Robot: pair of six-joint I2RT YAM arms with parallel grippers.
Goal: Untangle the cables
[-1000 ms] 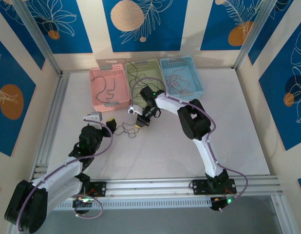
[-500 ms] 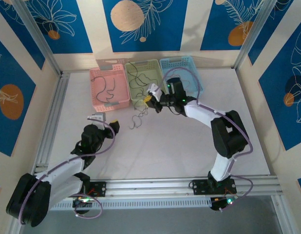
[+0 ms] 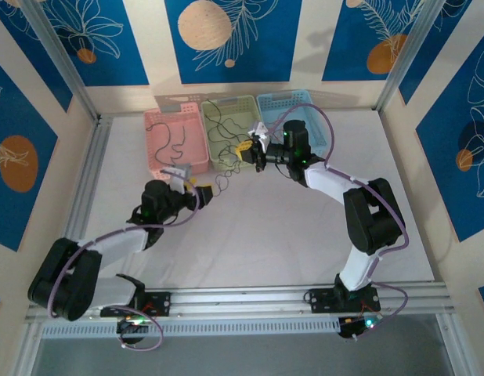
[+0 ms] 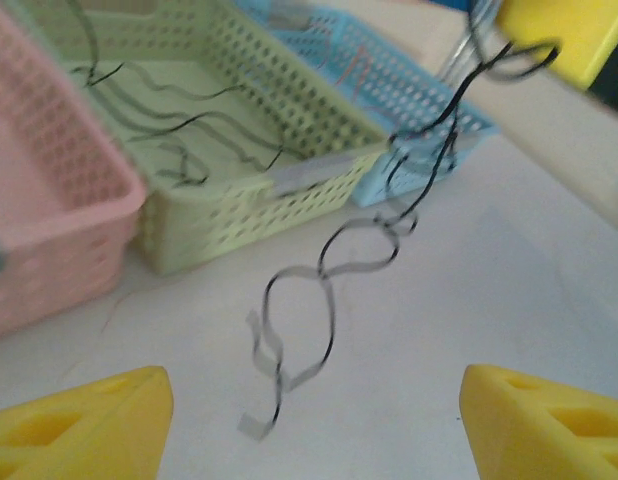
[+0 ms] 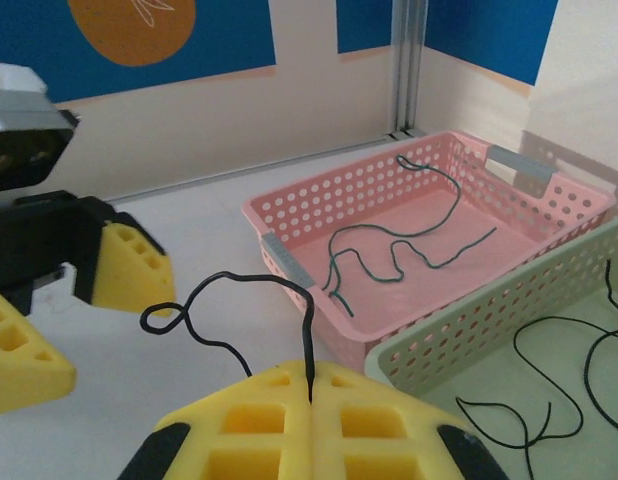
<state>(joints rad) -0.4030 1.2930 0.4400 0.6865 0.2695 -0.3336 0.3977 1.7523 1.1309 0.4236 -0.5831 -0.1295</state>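
Top cam: high behind bases (image 3: pixel 144 301), whole table (image 3: pixel 265 243). Wrist cams: low, close behind own fingers (image 4: pixel 79 420); L faces green basket (image 4: pixel 239 215), R pink basket (image 5: pixel 359 185). Shared: green basket, cable (image 4: pixel 324 300).

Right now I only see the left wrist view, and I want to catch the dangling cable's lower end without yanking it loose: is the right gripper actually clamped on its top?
Observer: Yes. The right wrist view shows the right gripper shut on the dangling cable.
Operator: Where is that gripper over the table?
Observer: From above, it sits over the green basket's near right corner.
Operator: Is the pink basket empty?
Observer: No, a dark cable lies in the pink basket.
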